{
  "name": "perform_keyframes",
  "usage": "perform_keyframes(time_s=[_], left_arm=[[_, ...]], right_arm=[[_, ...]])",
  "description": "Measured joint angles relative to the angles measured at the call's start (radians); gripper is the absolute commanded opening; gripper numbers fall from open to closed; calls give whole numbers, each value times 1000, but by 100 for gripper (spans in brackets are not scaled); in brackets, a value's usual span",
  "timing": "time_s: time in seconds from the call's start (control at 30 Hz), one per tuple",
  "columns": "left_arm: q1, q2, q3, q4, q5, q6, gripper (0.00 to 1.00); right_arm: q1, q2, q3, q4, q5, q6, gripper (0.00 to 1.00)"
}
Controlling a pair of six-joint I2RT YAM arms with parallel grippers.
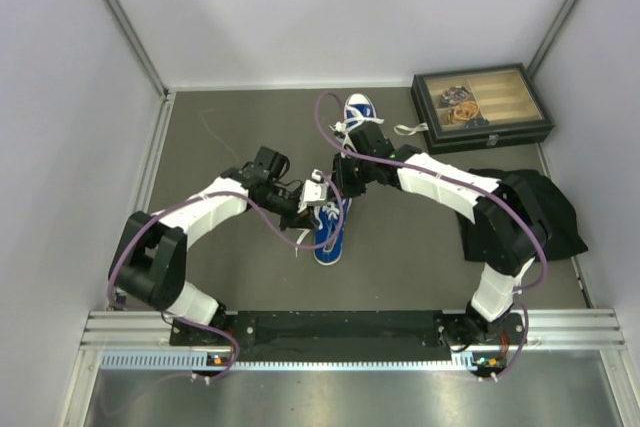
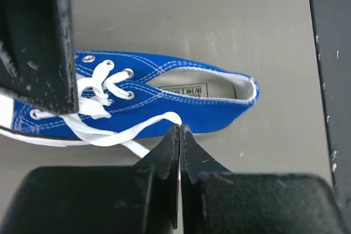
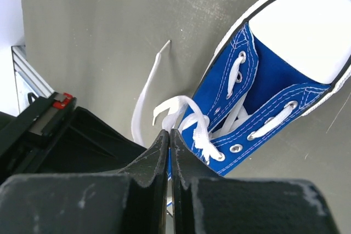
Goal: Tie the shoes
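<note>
One blue sneaker [image 1: 330, 235] lies mid-table with its heel toward the near edge. It also shows in the left wrist view [image 2: 181, 89] and in the right wrist view [image 3: 263, 89]. My left gripper [image 1: 316, 195] is shut on a strand of its white lace [image 2: 120, 132], and the tips [image 2: 179, 129] pinch it beside the shoe's side. My right gripper [image 1: 338, 180] is shut on a lace loop [image 3: 181, 108] at the shoe's top eyelets, and the tips [image 3: 169, 133] meet there. The second blue sneaker [image 1: 358, 110] sits at the back, partly hidden by the right arm.
A dark glass-lidded box [image 1: 481, 107] stands at the back right. A black cloth [image 1: 545, 209] lies at the right under the right arm. A loose lace end [image 3: 147, 89] trails on the grey table. Grey walls close in the left, back and right sides.
</note>
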Motion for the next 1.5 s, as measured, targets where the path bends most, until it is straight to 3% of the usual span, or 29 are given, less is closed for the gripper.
perform_keyframes(time_s=[0.23, 0.53, 0.73, 0.9, 1.07, 1.5], left_arm=[[-9, -84, -154, 341, -13, -324, 0], [-24, -60, -166, 594, -47, -524, 0], [-28, -34, -188, 629, -93, -568, 0], [-28, -34, -195, 632, -125, -568, 0], [-28, -22, -197, 638, -146, -567, 0], [-28, 10, -197, 652, -166, -564, 0]], right_arm=[[16, 13, 27, 2, -1, 6, 0], [19, 16, 32, 2, -10, 15, 0], [19, 16, 32, 0, -7, 15, 0], [15, 18, 42, -8, -11, 13, 21], [-7, 19, 53, -21, -25, 11, 31], [-56, 34, 79, -121, -30, -18, 29]])
